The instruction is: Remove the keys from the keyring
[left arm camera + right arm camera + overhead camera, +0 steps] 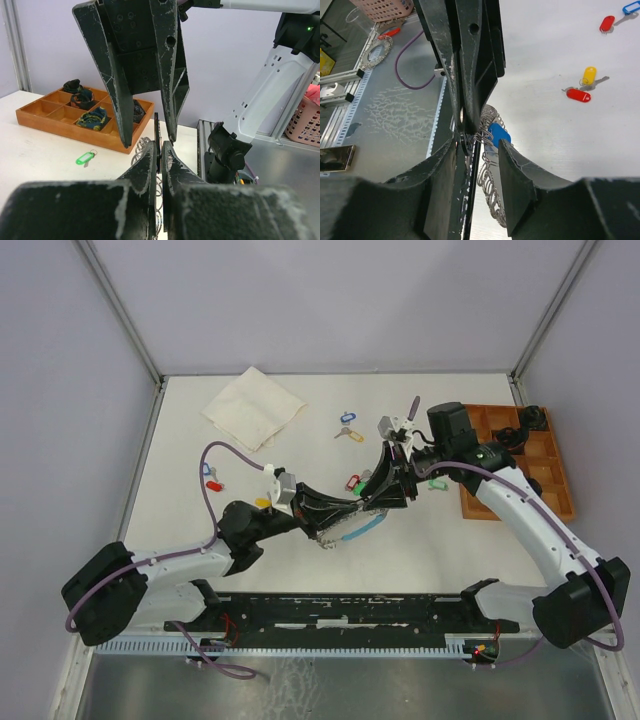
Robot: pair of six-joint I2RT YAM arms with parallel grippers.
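The keyring hangs between my two grippers above the table. Its light-blue band (362, 528) and silvery coiled chain (325, 537) droop below them, and the chain also shows in the right wrist view (490, 170). My left gripper (159, 147) is shut on a thin dark flat piece (157, 131), seen edge-on, at the loop. My right gripper (479, 145) is open and straddles the chain, a blue tag (498, 134) and that dark piece, fingertip to fingertip with the left one. Loose tagged keys lie on the table: green (85, 158), red (578, 95) and yellow (589, 75).
A wooden compartment tray (560, 502) with dark items stands at the right edge. A folded white cloth (253, 406) lies at the back left. More tagged keys lie at the left (210, 476) and back middle (347, 430). Grey walls enclose the table.
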